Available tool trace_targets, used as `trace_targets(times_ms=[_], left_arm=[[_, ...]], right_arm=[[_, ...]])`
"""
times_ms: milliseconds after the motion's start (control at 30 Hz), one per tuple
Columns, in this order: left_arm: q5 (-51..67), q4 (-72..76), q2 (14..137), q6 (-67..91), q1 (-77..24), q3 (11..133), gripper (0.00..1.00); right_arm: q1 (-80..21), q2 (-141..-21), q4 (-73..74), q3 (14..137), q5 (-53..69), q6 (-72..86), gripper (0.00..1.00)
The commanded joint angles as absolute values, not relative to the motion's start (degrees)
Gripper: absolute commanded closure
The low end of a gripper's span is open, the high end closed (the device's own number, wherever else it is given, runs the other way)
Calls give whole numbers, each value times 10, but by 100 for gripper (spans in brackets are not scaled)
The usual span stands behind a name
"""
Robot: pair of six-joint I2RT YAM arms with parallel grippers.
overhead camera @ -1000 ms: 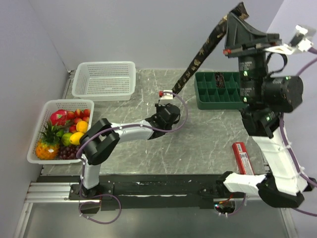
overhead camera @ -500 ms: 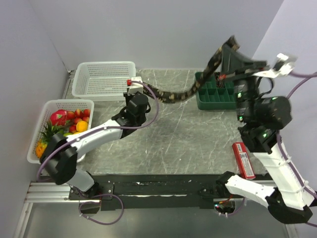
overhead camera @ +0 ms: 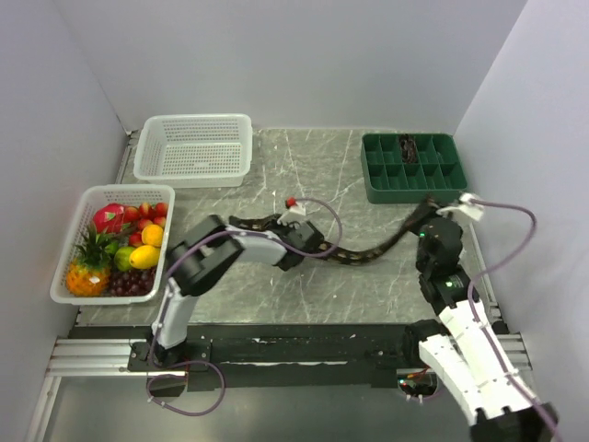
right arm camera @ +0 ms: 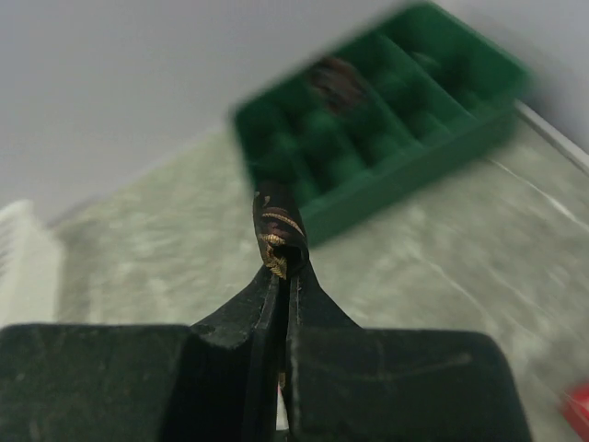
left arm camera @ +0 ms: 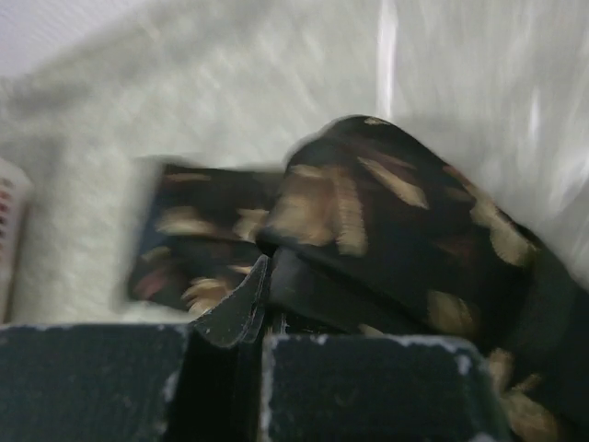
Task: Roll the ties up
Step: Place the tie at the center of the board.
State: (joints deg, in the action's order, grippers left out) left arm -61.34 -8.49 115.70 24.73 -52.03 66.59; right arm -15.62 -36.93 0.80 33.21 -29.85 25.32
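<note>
A dark tie [overhead camera: 363, 257] with tan speckles runs low over the marble table between my two grippers. My left gripper [overhead camera: 287, 230] is shut on the tie near its left end, and a short tail [overhead camera: 244, 222] lies on the table beyond it. In the left wrist view the folded tie [left arm camera: 405, 239] bunches just ahead of the closed left gripper [left arm camera: 262, 304]. My right gripper [overhead camera: 424, 212] is shut on the other end, and a small fold of tie [right arm camera: 279, 226] pokes out past the right gripper [right arm camera: 287, 276]. Another rolled tie [overhead camera: 408, 145] sits in a green divided tray [overhead camera: 442, 189].
An empty white basket [overhead camera: 193, 147] stands at the back left. A second white basket [overhead camera: 66, 276] full of fruit stands at the left edge. The green tray [right arm camera: 396, 175] lies just beyond my right gripper. Something red [right arm camera: 580, 407] shows at the right wrist view's lower right corner.
The right arm came down from high above the tray, bringing the tie low. The left arm swung back to mid-table and its jaws closed on the tie.
</note>
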Motion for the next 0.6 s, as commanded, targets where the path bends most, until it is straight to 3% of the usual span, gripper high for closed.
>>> trace_targets(times_ms=[0, 100, 233, 467, 567], left_arm=[[-632, -163, 1187, 319, -542, 700, 99], [-572, -109, 1164, 313, -545, 667, 97], [-490, -71, 1123, 291, -545, 638, 39], [-316, 16, 956, 248, -541, 522, 27], [-213, 34, 878, 269, -495, 490, 28]], right_arm=[[-41, -329, 52, 347, -227, 343, 100], [-6, -344, 80, 382, -221, 330, 100], [-3, -373, 77, 390, -204, 321, 100], [36, -409, 68, 381, -169, 326, 100], [45, -403, 54, 369, -159, 319, 100]])
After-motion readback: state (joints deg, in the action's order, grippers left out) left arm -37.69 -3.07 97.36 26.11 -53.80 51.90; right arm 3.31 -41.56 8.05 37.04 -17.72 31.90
